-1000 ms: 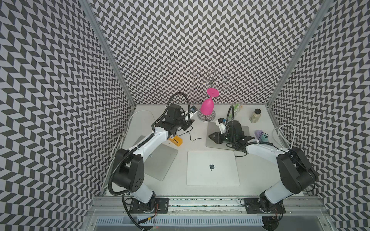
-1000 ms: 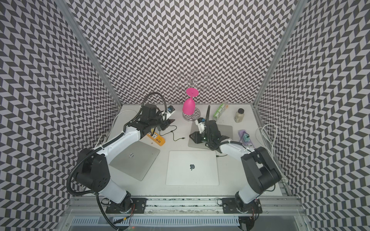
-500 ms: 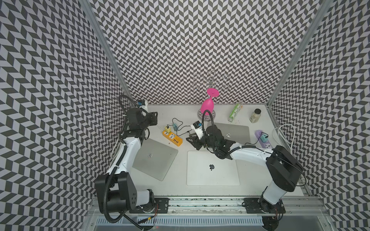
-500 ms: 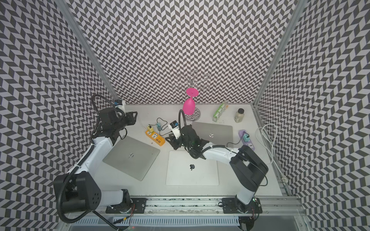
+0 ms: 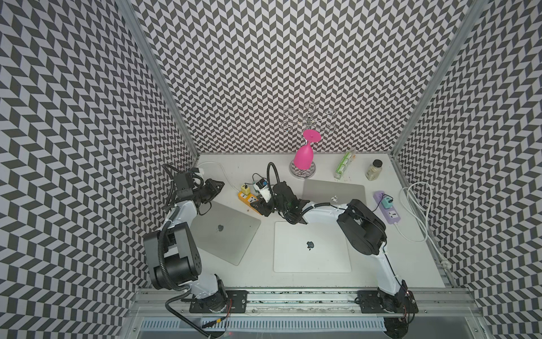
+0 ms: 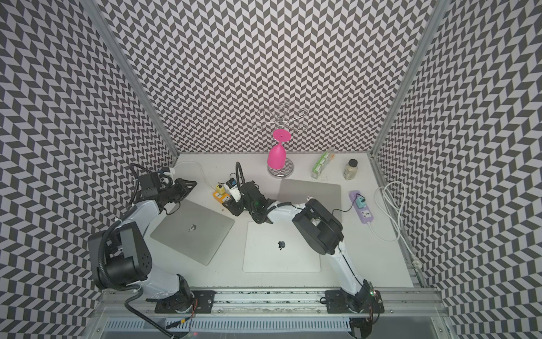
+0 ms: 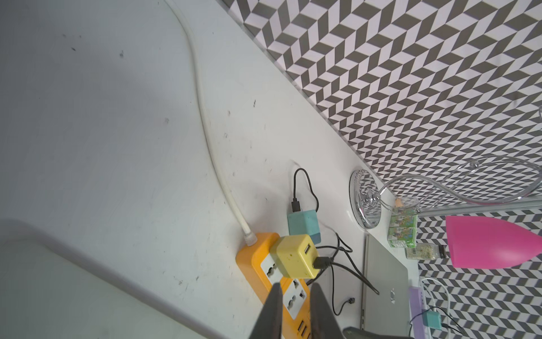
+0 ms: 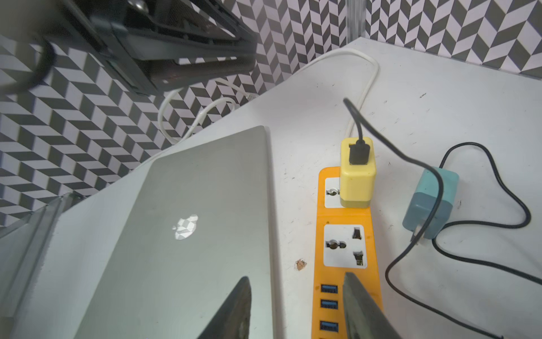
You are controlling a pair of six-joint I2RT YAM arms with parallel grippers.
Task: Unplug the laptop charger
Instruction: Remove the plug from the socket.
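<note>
An orange power strip [image 5: 249,201] [image 8: 346,217] lies between the left laptop [image 5: 225,232] and the far laptop [image 5: 334,190]. A yellow charger [image 7: 294,259] [image 8: 357,176] is plugged into its end socket with a black cable in it. A teal charger [image 7: 303,226] [image 8: 429,202] lies loose on the table beside the strip. My right gripper [image 5: 259,207] [image 8: 296,278] is open just above the strip's USB end, holding nothing. My left gripper [image 5: 215,185] [image 7: 294,289] hovers near the back left corner, its jaws a narrow gap apart and empty.
A white laptop [image 5: 311,246] lies front centre. At the right is a purple strip [image 5: 388,207] with a second teal charger [image 5: 387,202] plugged in. At the back stand a pink glass [image 5: 303,158] on a chrome rack, a green carton [image 5: 344,164] and a jar [image 5: 374,170].
The left arm pulled back from the orange strip toward the back left corner, its jaws narrowing. The right arm swung from the far laptop over to the strip, its jaws widening.
</note>
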